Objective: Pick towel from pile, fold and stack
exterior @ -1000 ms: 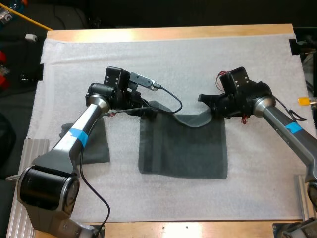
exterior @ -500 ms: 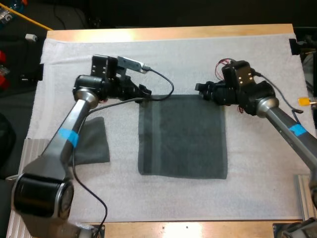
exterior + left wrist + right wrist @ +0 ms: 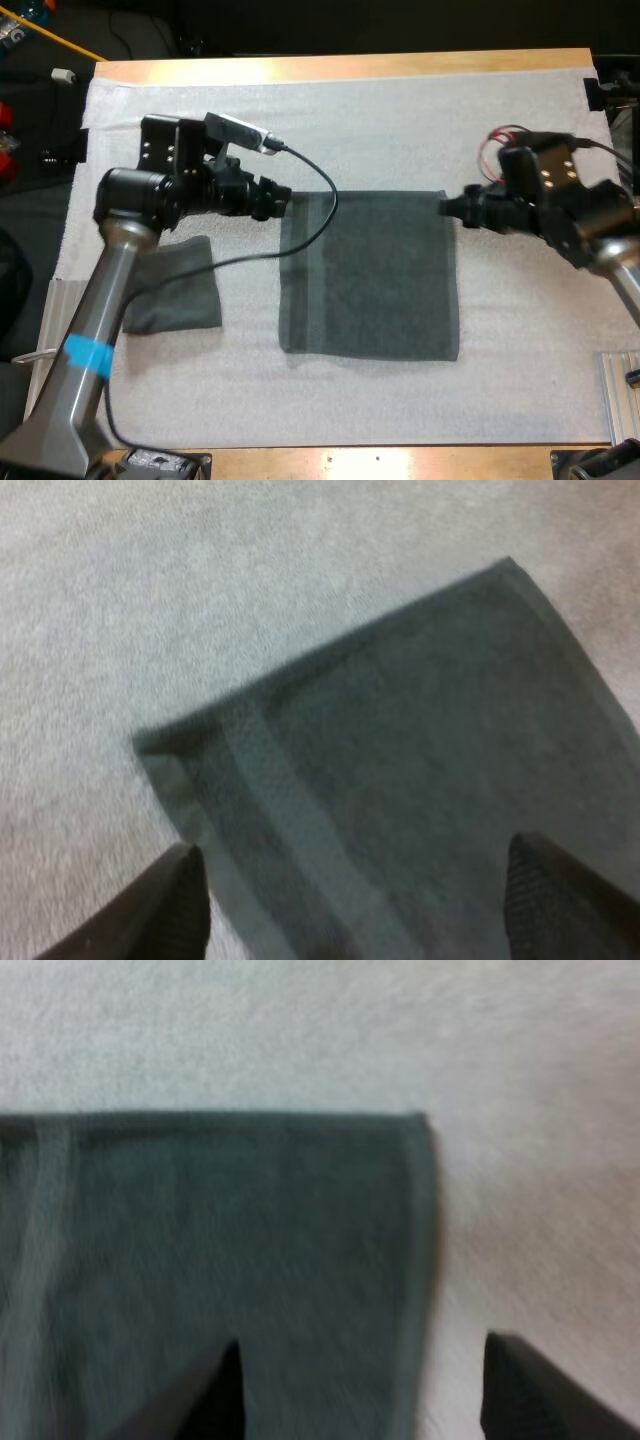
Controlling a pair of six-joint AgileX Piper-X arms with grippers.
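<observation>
The towel (image 3: 368, 275) is lying flat on the mat (image 3: 400, 130), with your left gripper (image 3: 283, 197) and right gripper (image 3: 447, 207) hovering at its two far corners, fingers (image 3: 180, 900) spread, gripping nothing. It is looking soft and floppy, so you are best pinching those corners.

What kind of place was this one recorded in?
Probably a robotics lab bench, not a home: a wooden table under a white mat, a left gripper and right gripper with jaws open at a flat towel, and a folded towel beside it.
</observation>
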